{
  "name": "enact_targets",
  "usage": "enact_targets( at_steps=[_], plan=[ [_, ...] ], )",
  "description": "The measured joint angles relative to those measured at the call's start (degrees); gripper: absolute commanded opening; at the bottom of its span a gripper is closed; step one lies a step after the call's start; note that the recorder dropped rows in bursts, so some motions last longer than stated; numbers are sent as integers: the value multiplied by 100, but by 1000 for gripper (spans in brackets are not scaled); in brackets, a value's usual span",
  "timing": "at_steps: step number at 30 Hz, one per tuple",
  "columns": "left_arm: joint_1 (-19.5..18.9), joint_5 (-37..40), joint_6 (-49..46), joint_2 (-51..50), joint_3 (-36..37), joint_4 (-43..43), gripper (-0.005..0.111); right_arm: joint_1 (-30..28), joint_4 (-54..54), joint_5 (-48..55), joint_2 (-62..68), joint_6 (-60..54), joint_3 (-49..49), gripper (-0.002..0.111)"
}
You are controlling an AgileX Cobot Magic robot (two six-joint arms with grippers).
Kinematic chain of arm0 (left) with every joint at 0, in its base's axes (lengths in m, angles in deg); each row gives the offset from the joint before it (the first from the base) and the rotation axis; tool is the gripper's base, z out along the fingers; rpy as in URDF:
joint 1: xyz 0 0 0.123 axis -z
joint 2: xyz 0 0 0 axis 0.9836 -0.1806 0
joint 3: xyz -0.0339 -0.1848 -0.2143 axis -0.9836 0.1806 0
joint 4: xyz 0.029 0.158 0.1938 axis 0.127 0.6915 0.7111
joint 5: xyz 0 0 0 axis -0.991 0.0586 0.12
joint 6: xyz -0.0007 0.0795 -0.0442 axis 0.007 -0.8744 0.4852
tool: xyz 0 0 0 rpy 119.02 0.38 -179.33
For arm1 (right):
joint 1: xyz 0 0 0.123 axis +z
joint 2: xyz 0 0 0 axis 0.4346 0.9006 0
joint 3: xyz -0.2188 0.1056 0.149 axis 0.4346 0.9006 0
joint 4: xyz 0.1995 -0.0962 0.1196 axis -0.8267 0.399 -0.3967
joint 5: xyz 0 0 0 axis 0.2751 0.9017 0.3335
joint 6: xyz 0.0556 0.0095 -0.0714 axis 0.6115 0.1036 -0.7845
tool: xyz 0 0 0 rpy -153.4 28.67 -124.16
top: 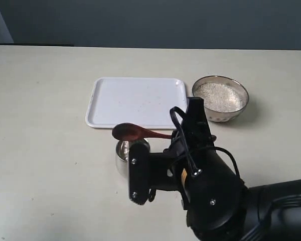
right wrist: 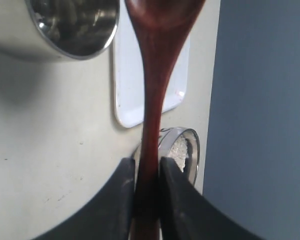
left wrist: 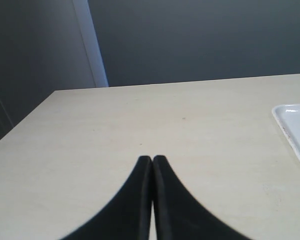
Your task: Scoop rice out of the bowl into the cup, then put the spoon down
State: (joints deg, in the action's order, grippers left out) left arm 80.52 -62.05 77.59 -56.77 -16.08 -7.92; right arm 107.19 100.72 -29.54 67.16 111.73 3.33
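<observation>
My right gripper (right wrist: 147,165) is shut on the handle of the dark reddish-brown wooden spoon (right wrist: 154,90). The spoon (top: 135,132) is held level, its oval head hovering just above the steel cup (top: 123,155), which stands on the table in front of the tray. The cup (right wrist: 70,25) shows a shiny inside; I cannot tell if there is rice in it. The steel bowl (top: 243,108) holds a pale heap of rice (top: 219,97) at the back right. The bowl (right wrist: 191,150) shows behind the fingers. My left gripper (left wrist: 152,159) is shut and holds nothing, over bare table.
A white rectangular tray (top: 135,100) lies flat behind the cup, left of the bowl; its corner (left wrist: 295,125) shows in the left wrist view. The right arm's black body (top: 210,186) fills the front right. A dark wall stands beyond the table's far edge.
</observation>
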Motion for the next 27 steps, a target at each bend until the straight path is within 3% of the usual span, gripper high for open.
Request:
enact_targets(
  at_steps=[27],
  plan=[
    [0, 0, 0, 0, 0, 0, 0, 217, 418, 268, 0, 791, 342, -1]
  ],
)
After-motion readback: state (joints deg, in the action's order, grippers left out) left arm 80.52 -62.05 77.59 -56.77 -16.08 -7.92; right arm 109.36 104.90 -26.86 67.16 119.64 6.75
